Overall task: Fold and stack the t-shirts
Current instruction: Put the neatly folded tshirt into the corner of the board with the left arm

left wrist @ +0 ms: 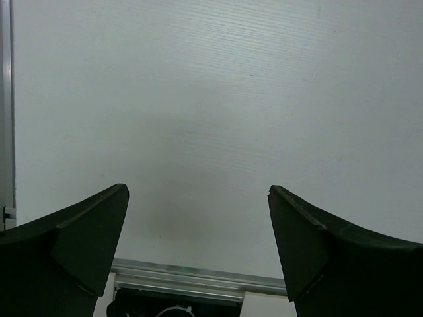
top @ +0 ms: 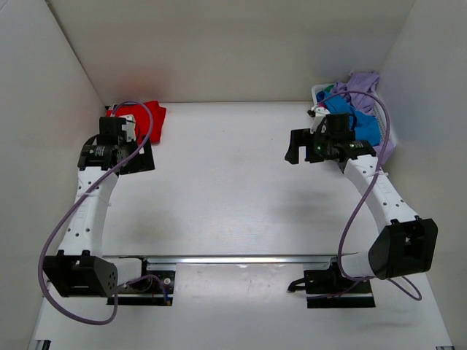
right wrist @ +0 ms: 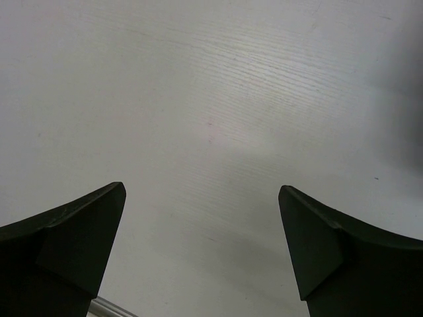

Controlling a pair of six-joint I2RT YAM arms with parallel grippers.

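A bright red t-shirt (top: pixel 151 117) lies folded at the table's back left, partly hidden behind my left wrist. A blue t-shirt (top: pixel 365 125) and a lavender t-shirt (top: pixel 363 82) are heaped in the white basket (top: pixel 317 92) at the back right. My left gripper (top: pixel 137 157) hangs just in front of the red shirt, open and empty; in the left wrist view (left wrist: pixel 197 188) only bare table shows between its fingers. My right gripper (top: pixel 293 149) is left of the basket, open and empty over bare table in the right wrist view (right wrist: pixel 201 186).
White walls close in the table on the left, back and right. A metal rail (top: pixel 241 259) runs across the near edge between the arm bases and also shows in the left wrist view (left wrist: pixel 198 277). A purple cable loops along each arm.
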